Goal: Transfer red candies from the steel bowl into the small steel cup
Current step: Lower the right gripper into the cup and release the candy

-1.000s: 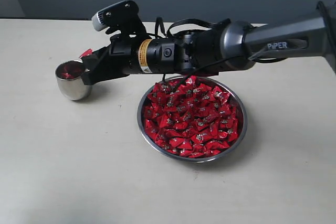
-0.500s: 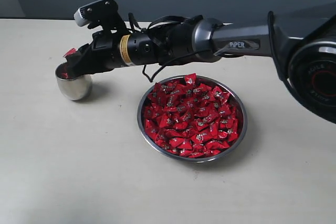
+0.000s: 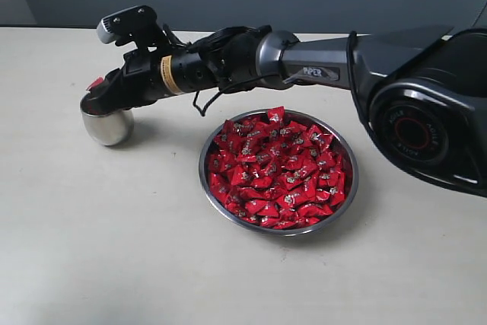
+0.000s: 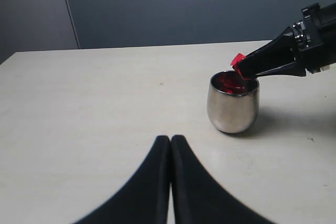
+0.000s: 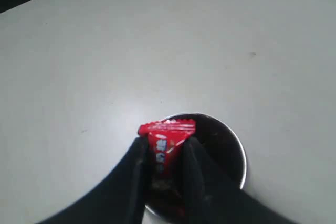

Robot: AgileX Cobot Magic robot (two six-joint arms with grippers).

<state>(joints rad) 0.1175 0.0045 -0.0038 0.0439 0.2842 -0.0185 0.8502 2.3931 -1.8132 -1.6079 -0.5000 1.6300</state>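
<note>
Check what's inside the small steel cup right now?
Some red candy shows inside the cup, below the rim. The right gripper pinches a wrapped candy just over the mouth. The gripper and cup wall hide the bottom, so no count.

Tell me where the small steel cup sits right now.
In the exterior view the small steel cup stands at the left, left of the steel bowl, just under the right gripper holding a red candy.
</note>
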